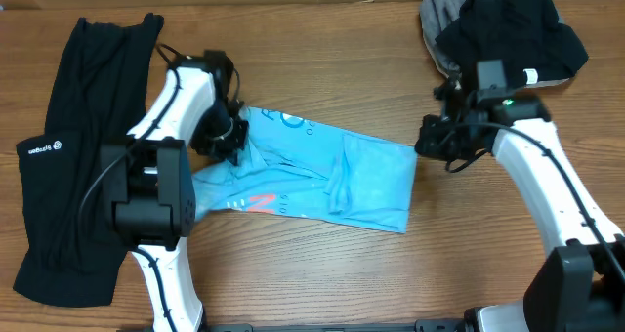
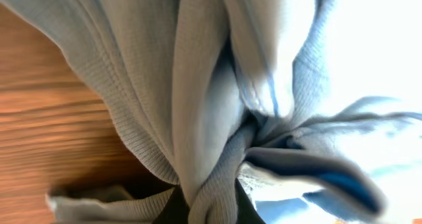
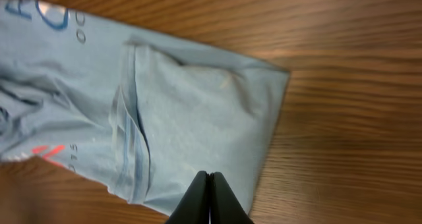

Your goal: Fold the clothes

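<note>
My left tool (image 1: pixel 230 137) pinches 1 bunched end of the blue T-shirt (image 1: pixel 337 181) on the surface (image 1: pixel 322 68), my right tool (image 3: pixel 210 191) hangs closed and empty over the other, so to start the fold it should next come down shut and press that end.

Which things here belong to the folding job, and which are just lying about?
Job:
blue T-shirt, mid-table, partly folded
black garment, laid out at the left
black and grey pile, top right corner

Lying about:
nothing seen; apart from the clothes there is only the table
</note>
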You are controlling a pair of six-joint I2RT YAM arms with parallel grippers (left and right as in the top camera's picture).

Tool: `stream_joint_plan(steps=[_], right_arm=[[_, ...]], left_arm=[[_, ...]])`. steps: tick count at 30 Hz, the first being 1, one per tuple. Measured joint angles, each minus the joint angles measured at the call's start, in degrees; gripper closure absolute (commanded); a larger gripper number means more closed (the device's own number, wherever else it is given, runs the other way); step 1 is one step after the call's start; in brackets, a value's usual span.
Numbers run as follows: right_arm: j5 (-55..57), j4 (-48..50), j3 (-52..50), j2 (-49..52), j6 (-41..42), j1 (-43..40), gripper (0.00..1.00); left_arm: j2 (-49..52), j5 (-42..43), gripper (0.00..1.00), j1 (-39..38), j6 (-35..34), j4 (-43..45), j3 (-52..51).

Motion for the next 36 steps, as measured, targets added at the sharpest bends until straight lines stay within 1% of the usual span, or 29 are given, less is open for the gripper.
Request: stream_joint_plan(steps=[5, 11, 17, 23, 27, 32, 36], right_arm=[[-5.14, 8.83, -6.69, 2.84, 1.09, 1.55, 0.96], [-7.02, 13.73, -12.44, 7.28, 4.61, 1.62, 0.96], [-7.72, 19.63, -17.55, 8.61, 8.81, 1.62, 0.96], [-8.85, 21.0, -18.27, 8.59, 10.51, 1.44, 0.96], [-8.98, 21.03, -18.27, 8.59, 10.99, 1.44, 0.96], [-9.01, 21.05, -18.32, 8.59, 11.1, 1.44, 0.96], [-8.98, 21.05, -18.32, 8.59, 11.1, 1.44, 0.96]], left_arm=[[0.0, -0.26, 0.96, -0.57, 0.09, -1.68, 3.8], [0.0, -0.28, 0.96, -1.31, 0.17, -2.23, 3.98], [0.0, 0.0, 0.96, -1.31, 0.61, -2.97, 5.66], [-0.24, 6.01, 0.96, -2.67, 3.19, -2.95, 7.87], [-0.66, 9.03, 0.96, -6.67, 3.85, -2.97, 8.31], [-0.7, 10.75, 0.96, -15.17, 4.28, -2.95, 8.66], [-0.7, 11.1, 0.96, -20.96, 4.28, -2.93, 10.86]])
